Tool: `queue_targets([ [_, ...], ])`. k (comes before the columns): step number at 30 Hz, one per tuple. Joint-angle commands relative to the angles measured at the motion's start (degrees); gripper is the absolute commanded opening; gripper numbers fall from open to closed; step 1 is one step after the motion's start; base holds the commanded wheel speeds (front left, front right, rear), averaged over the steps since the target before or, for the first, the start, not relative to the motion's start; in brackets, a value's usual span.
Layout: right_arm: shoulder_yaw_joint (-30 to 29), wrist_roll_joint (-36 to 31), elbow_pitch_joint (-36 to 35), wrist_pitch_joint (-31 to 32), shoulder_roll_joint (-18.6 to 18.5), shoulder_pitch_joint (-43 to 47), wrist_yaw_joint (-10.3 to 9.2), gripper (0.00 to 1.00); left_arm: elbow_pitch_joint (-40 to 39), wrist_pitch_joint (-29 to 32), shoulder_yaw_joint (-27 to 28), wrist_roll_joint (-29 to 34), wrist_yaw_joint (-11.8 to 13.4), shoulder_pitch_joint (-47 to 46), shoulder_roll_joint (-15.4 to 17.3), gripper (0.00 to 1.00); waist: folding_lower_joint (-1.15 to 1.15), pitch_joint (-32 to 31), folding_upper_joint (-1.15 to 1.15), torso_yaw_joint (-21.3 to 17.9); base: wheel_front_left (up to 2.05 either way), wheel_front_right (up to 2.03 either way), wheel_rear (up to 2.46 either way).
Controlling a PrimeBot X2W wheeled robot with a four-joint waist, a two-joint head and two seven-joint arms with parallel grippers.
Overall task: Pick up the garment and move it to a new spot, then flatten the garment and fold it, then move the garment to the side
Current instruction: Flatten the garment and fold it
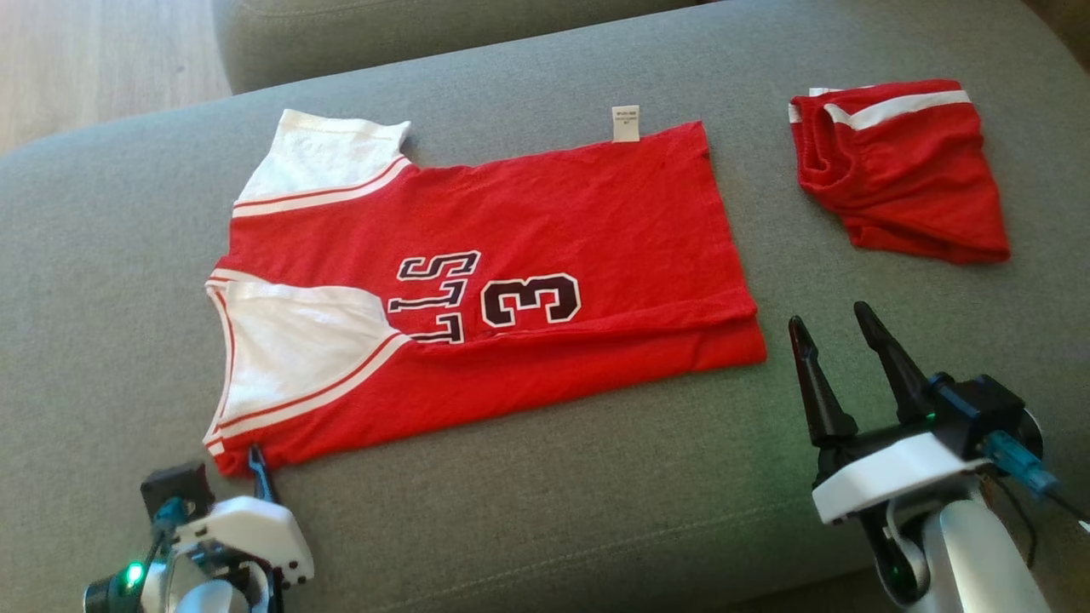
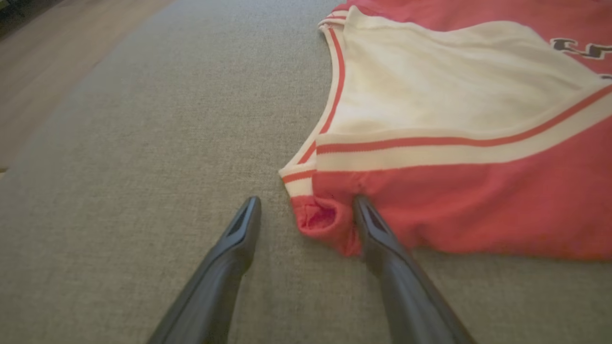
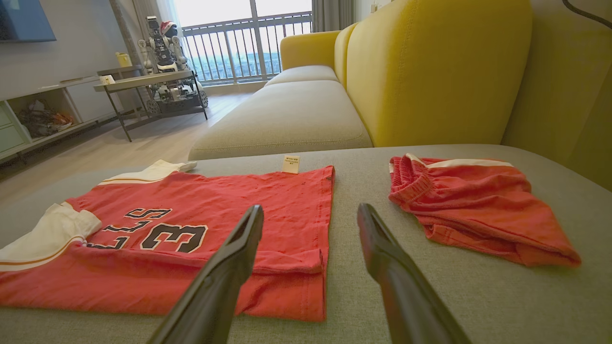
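On the grey cushion (image 1: 545, 511), red jersey (image 1: 545, 230)

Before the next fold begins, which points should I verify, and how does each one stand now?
1. Left gripper open: ok.
2. Jersey corner between the left gripper's fingers: ok.
3. Right gripper open: ok.
4. Right gripper at the jersey hem: not ok, it stands apart.
5. Jersey lies flat: ok, near long edge folded over.
6. Shorts clear of the jersey: ok.

Matt red cloth jersey (image 1: 545, 204), coarse woven grey cushion (image 1: 528, 511), smooth wood floor (image 1: 94, 60)
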Motion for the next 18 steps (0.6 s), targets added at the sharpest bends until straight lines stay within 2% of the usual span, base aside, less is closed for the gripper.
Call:
queue_targets([
  [1, 1.67, 0.48, -1.42, -0.53, -0.02, -2.10, -0.02, 1.00, 0.07, -0.06, 2.23, -0.39, -0.23, -2.96, 0.76, 1.00, -0.01, 0.13, 0.00, -0.28, 0.00, 0.00, 0.00],
  [7, 2.00, 0.69, -0.71, -0.53, -0.02, -2.57, -0.02, 1.00, 4.35, 0.76, 1.60, -0.97, -1.47, -5.04, 0.81, 1.00, -0.01, 0.67, 0.00, -0.76, 0.00, 0.00, 0.00],
  [8, 1.95, 0.73, -0.61, -0.53, -0.02, -2.60, -0.02, 1.00, 4.85, 0.76, 1.52, -1.09, -1.70, -5.28, 0.81, 0.73, -0.01, 0.74, 0.00, -0.76, 0.00, 0.00, 0.00],
  [9, 1.89, 0.77, -0.52, -0.53, -0.02, -2.63, -0.02, 1.00, 5.28, 0.74, 1.43, -1.22, -1.99, -5.51, 0.80, 0.27, -0.01, 0.81, 0.00, -0.73, 0.00, 0.00, 0.00],
  [10, 1.80, 0.82, -0.44, -0.53, -0.02, -2.66, -0.02, 1.00, 5.62, 0.68, 1.33, -1.31, -2.25, -5.72, 0.79, 0.00, -0.01, 0.88, 0.00, -0.67, 0.00, 0.00, 0.00],
  [15, 1.76, 1.82, 2.10, -0.53, -0.02, -2.76, -0.02, 1.00, 5.67, -0.08, 0.94, -1.19, -2.73, -6.35, 0.92, 0.00, -0.01, 0.93, 0.00, 0.32, 0.00, 0.00, 0.00],
  [18, 1.49, 5.44, 5.89, 0.10, -0.02, -3.38, -0.02, 1.00, 4.19, -0.60, 0.74, -0.81, -2.67, -5.84, 0.95, 0.00, -0.01, 0.55, 0.00, 1.21, 0.00, 0.00, 0.00],
])
